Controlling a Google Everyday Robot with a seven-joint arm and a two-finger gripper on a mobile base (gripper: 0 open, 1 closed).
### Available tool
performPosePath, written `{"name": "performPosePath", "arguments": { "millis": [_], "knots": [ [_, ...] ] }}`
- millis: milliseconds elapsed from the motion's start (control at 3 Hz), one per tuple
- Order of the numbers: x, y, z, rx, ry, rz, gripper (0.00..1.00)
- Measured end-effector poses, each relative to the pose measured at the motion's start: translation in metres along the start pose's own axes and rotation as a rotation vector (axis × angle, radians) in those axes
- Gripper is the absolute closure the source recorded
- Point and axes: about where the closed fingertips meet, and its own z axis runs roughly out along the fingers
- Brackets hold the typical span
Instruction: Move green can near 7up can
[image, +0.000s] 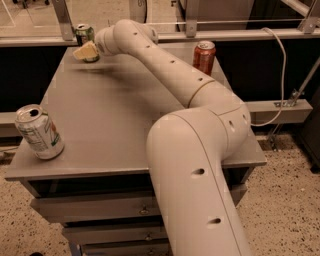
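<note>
My gripper (86, 51) is out at the far left corner of the counter (115, 125), right in front of the green can (84, 34) and covering its lower part. The gripper is still open but closing; I cannot tell from here whether it touches the can.

The green can stands upright, its long axis vertical and its silver top facing up. I judge it a thin metal can: stiff enough for a firm hold, easy to dent if squeezed hard, smooth and a little slippery. I cannot tell whether it is full or empty. I would take it across the middle of its body, from the side, and keep it vertical.

The 7up can (37, 132) stands at the near left edge, well apart from it.
</note>
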Motion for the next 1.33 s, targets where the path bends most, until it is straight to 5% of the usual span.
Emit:
{"name": "performPosePath", "arguments": {
  "millis": [1000, 1333],
  "knots": [
    [-0.022, -0.008, 0.004, -0.029, -0.050, 0.008, 0.87],
    [-0.023, -0.019, -0.037, -0.061, -0.059, 0.002, 1.00]
  ]
}}
